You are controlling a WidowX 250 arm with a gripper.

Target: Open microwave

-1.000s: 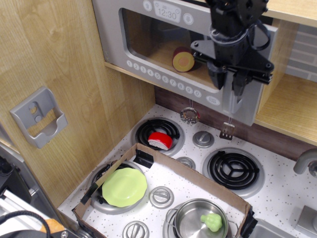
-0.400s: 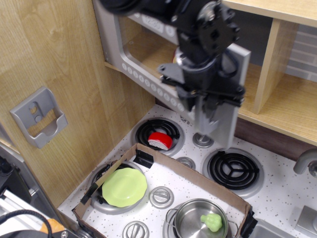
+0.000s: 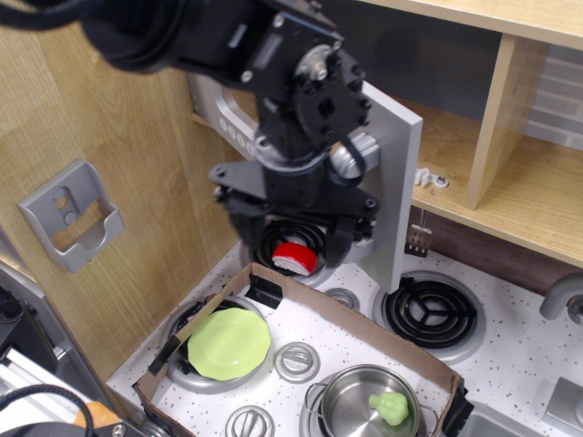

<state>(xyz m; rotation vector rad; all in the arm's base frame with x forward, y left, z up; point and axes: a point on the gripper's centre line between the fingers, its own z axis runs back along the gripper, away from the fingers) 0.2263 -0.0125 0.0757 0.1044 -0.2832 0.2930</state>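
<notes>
While the fingers (image 3: 293, 238) are hidden behind the black arm (image 3: 291, 109), you cannot tell if they are open or closed, or if they hold anything. The arm comes in from the top left and covers most of the microwave (image 3: 396, 182). The microwave sits up on the wooden shelf (image 3: 510, 196) at the far side. Its grey door stands wide open and sticks out toward the near side, with its edge showing to the right of the arm. A few round buttons (image 3: 232, 132) show just left of the arm.

Below the arm, a red and white toy (image 3: 294, 258) lies on the far left burner (image 3: 314, 238). A brown cardboard box (image 3: 364, 341) sits on the stove in front. Inside it, a green plate (image 3: 229, 343) lies on the left. A shiny pot (image 3: 364, 403) stands on the right with a small green toy (image 3: 389, 407) in it. Another black burner (image 3: 428, 312) is on the right, past the box. A grey holder (image 3: 71, 214) hangs on the wooden wall at the left.
</notes>
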